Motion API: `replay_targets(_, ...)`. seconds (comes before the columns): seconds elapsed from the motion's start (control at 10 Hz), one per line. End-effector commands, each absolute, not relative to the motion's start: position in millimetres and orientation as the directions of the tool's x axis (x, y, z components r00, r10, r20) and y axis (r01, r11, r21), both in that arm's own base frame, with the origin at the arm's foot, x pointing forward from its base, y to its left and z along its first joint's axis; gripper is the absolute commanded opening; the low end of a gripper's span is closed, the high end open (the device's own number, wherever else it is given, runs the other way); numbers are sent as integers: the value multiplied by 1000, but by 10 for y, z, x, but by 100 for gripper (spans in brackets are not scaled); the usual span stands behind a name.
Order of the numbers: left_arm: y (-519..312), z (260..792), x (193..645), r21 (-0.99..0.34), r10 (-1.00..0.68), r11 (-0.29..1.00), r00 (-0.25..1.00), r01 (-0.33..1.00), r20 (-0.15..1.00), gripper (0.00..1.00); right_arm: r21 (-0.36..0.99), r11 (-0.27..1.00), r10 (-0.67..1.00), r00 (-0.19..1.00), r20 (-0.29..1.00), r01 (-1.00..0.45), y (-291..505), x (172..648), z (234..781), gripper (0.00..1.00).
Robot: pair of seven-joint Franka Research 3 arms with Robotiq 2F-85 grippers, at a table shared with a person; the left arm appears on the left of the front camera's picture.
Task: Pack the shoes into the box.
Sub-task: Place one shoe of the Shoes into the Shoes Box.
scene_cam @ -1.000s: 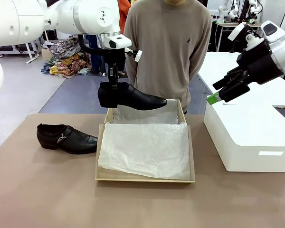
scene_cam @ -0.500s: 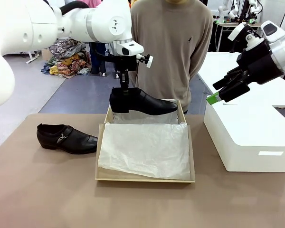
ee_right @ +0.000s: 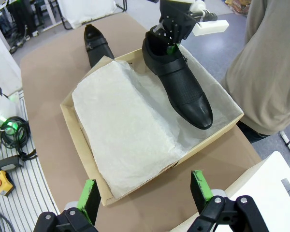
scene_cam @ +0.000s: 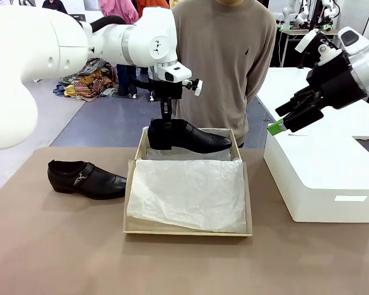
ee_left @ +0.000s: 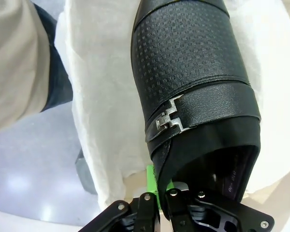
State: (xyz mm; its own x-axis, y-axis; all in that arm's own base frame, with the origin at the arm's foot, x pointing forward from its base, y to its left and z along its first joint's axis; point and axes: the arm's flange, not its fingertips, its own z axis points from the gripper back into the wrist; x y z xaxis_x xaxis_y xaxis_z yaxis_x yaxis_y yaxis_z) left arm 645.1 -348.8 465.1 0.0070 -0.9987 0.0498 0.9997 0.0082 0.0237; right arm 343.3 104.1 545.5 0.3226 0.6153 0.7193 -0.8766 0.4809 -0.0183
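A brown table [scene_cam: 49, 246] stands in a workshop with a grey floor, a heap of coloured cloth [scene_cam: 86, 80] on the floor behind it. A person in a beige sweater [scene_cam: 224, 55] waits at its far edge. The tan shoebox [scene_cam: 187, 232] sits open at mid-table, lined with crumpled white tissue paper [scene_cam: 184, 193]. A white block [scene_cam: 320, 178] lies just beside its right wall, with a narrow gap between them.

The left gripper [scene_cam: 165, 120] pinches the heel collar of one black dress shoe [scene_cam: 190, 136]. It holds the shoe level over the box's far end, heel at the far left corner and toe pointing right. Whether the sole touches the tissue cannot be told. The near stretch of tissue lies bare, as does the broad strip of table in front of the box.

The right gripper [scene_cam: 283, 118] hangs spread wide and empty, high above the white block. The second shoe [scene_cam: 86, 178] rests on the table just beside the box's left wall, toe toward it.

Seen close from the left wrist, the held shoe shows a finely embossed vamp and a strap with a small silver buckle [ee_left: 168, 116].
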Motion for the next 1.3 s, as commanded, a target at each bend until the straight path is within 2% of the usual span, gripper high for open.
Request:
replay_targets(0.0,-3510,4683,6571,42,-999,44,43,998,22,0,-15,465,607,306,733,-885,1040,3457,5442,100)
replay_targets(1.2,-3417,3993,6659,8,-994,107,107,994,-10,0,-15,465,607,306,733,-885,1040,3457,5442,100)
